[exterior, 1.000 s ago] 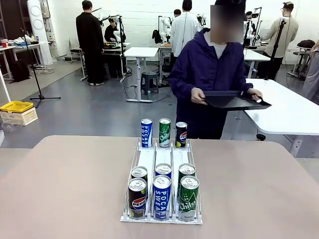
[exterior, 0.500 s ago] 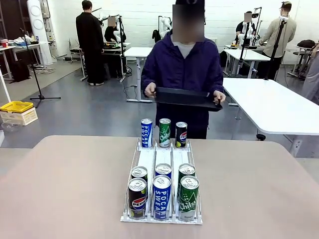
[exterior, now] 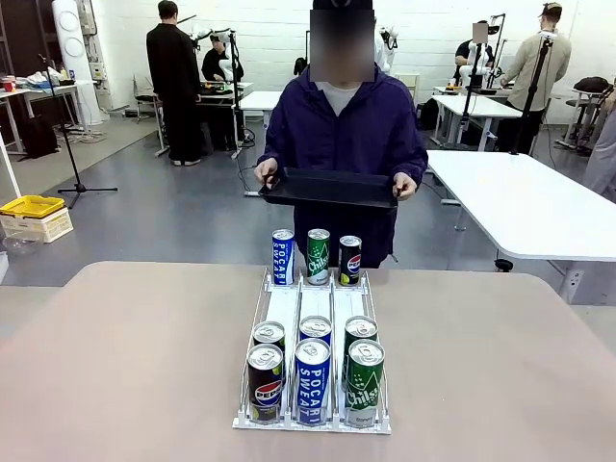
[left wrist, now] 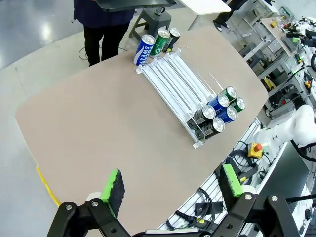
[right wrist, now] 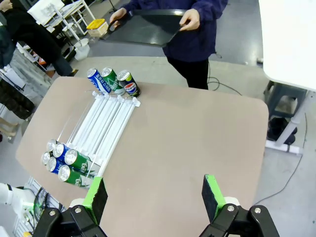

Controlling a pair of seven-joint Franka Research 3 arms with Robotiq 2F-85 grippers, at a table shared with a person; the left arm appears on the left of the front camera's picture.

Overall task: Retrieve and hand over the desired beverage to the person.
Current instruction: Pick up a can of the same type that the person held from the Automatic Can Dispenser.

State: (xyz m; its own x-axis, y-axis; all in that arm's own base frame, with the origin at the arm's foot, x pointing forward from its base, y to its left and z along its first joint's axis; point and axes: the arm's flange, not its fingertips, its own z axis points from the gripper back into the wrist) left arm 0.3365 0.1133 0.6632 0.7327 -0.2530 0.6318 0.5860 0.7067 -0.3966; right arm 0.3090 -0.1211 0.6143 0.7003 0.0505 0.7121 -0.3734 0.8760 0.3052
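Front view is showing me the person [exterior: 342, 144] standing beyond the bench's [exterior: 115, 366] far edge, gripping a black tray [exterior: 327, 188] with both hands. A white rack [exterior: 289, 308] is lying mid-bench, running from near edge to far edge. Three far cans [exterior: 317, 256] are standing upright at its far end and six near cans [exterior: 313, 371] at its near end, in blue, green and black. The left claw [left wrist: 172, 183] and right claw [right wrist: 154, 195] are hanging wide open, holding nothing.

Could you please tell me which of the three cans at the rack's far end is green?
The middle can is green; seen from the front, the blue Pocari Sweat can flanks it on the left, the dark Pepsi can on the right.
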